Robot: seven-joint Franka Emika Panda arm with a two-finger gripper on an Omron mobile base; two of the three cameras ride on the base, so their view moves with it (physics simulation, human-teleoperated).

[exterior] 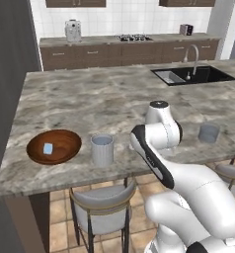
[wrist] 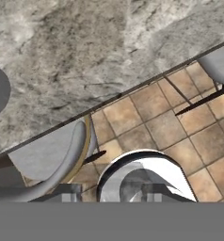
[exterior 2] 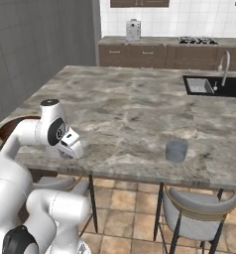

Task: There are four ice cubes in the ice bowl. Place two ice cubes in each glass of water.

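Pincer (wrist: 109, 197) tips are barely seen; opening cannot be told. One ice cube (exterior: 48, 148), small, slippery, light, lies in the ice bowl (exterior: 65, 137), well apart; flat opposite faces should be gripped.

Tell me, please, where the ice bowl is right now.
In the left base view the ice bowl sits on the marble counter near its front left edge, just left of a glass of water.
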